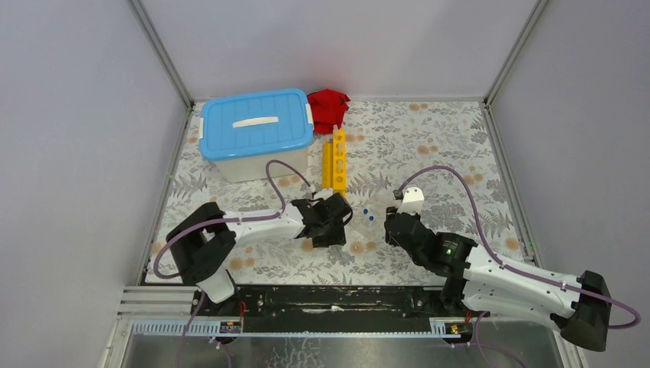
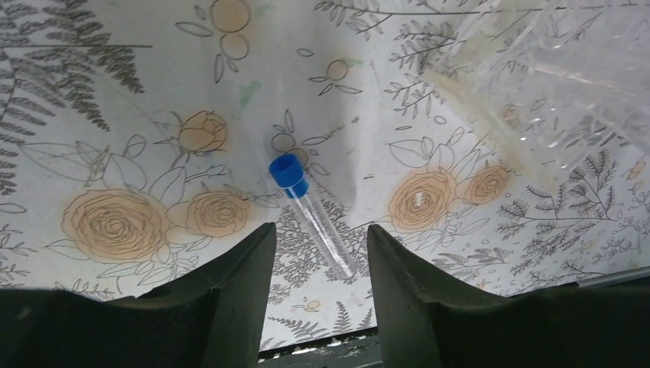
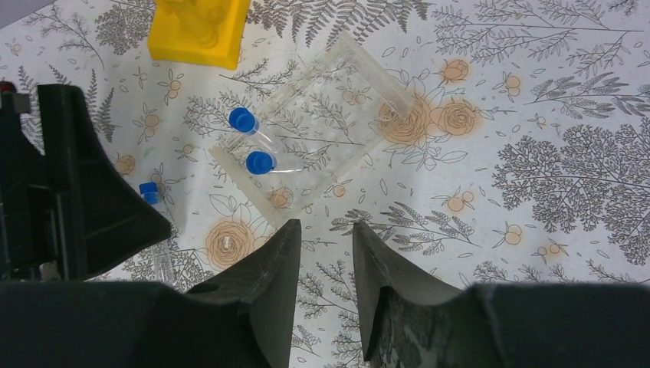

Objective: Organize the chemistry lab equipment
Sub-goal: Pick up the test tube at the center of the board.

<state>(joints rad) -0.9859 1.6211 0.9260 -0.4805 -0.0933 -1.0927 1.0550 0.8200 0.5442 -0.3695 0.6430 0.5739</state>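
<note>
Top external view: both arms reach to the middle of the tabletop [image 1: 429, 146], with the left end effector [image 1: 331, 220] and right end effector [image 1: 395, 222] flanking the clear tube holder [image 1: 368, 222]. The yellow holed rack [image 1: 335, 159] lies just behind, and the blue-lidded tub [image 1: 257, 126] and a red cloth [image 1: 328, 107] sit further back. Left wrist view: the left end effector stands moderately wide and empty. Its fingers straddle one loose blue-capped tube [image 2: 313, 215] lying flat and skewed on the tabletop, cap pointing away, with the clear end nearer one finger. Judgement: the step in hand is pickup of this tube. Recommended practice is to centre over the barrel, turn the wrist so the fingers close across the tube rather than along it, descend almost to the tabletop, and close gently so the tube neither rolls nor squirts out. Right wrist view: the right end effector is narrowly parted and holds nothing. It is poised near the holder, within which two capped tubes [image 3: 260, 162] sit, and appears placed to steady the holder during insertion.
</note>
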